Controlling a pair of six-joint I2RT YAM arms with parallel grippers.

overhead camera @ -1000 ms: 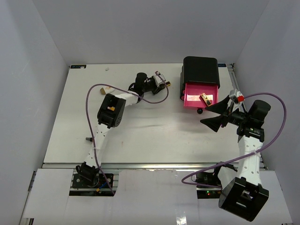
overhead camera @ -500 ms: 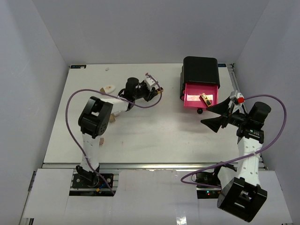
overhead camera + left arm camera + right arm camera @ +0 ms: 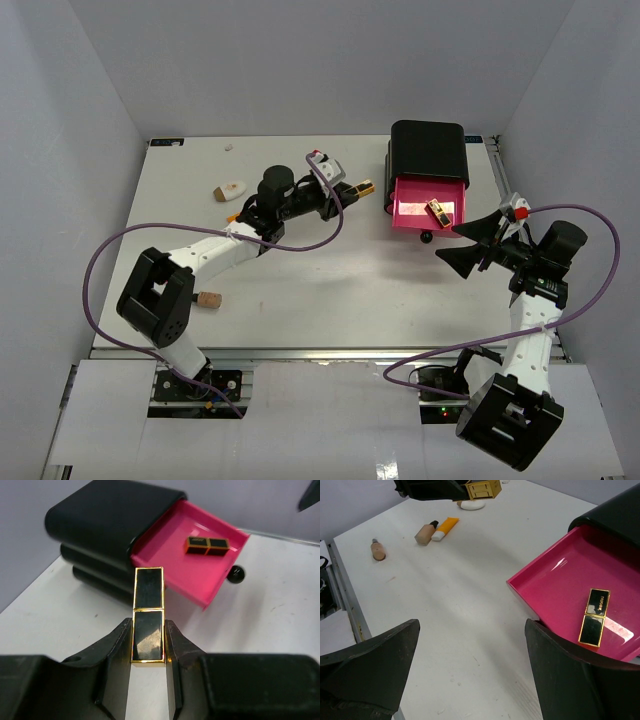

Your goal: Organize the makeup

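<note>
My left gripper is shut on a black-and-gold tube and holds it above the table just left of the open pink drawer. In the left wrist view the tube sticks out between the fingers toward the drawer. A second black-and-gold tube lies in the drawer. My right gripper is open and empty beside the drawer's front. An orange tube with white cap, a tan cylinder and a beige-white oval piece lie on the table at the left.
The black box stands at the back right, its drawer pulled out toward me with a black knob. A tan bottle with a dark cap lies next to the orange tube. Purple cables loop from both arms.
My left gripper has risen well above the table with the tube in it, and the left arm's elbow has dropped toward the near left. The right gripper has barely moved.
</note>
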